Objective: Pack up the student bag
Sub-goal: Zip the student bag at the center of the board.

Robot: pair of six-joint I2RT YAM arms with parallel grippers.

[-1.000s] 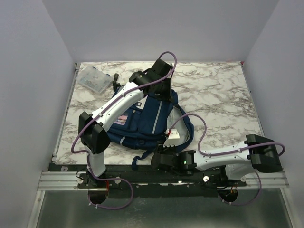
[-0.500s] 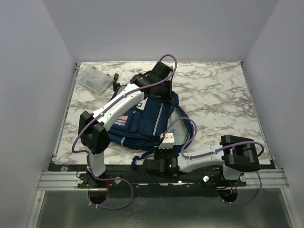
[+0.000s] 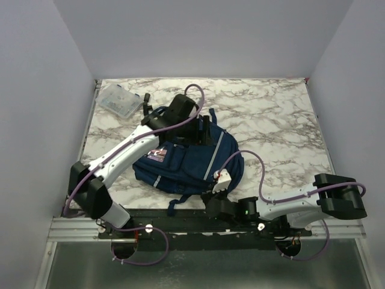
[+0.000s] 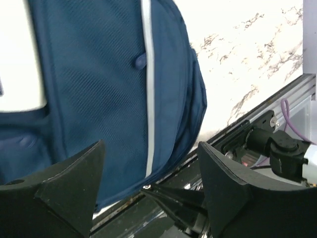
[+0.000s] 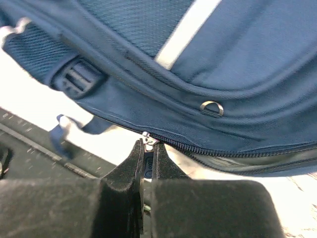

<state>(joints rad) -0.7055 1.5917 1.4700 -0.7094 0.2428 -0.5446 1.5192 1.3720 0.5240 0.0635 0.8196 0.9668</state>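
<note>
1. The bag (image 3: 186,159) lies flat on the table (image 3: 277,120), under our left gripper (image 3: 195,132) and just ahead of our right gripper (image 3: 221,185). We judge it soft, floppy and fairly light, likely to bunch or slide on the marble when tugged.
2. Our left gripper's jaws are spread and hold nothing, with blue cloth directly beneath them. Pressing down or pinching a fold there would anchor the bag.
3. The zipper (image 5: 223,151) runs away to the right of our right fingertips. We expect it to snag wherever the fabric goes slack.
4. Our right gripper's jaws are pressed together, pinching the pull (image 5: 146,135) at their very tips. It is small and probably slippery, so we would draw it along the teeth, not upward.
</note>
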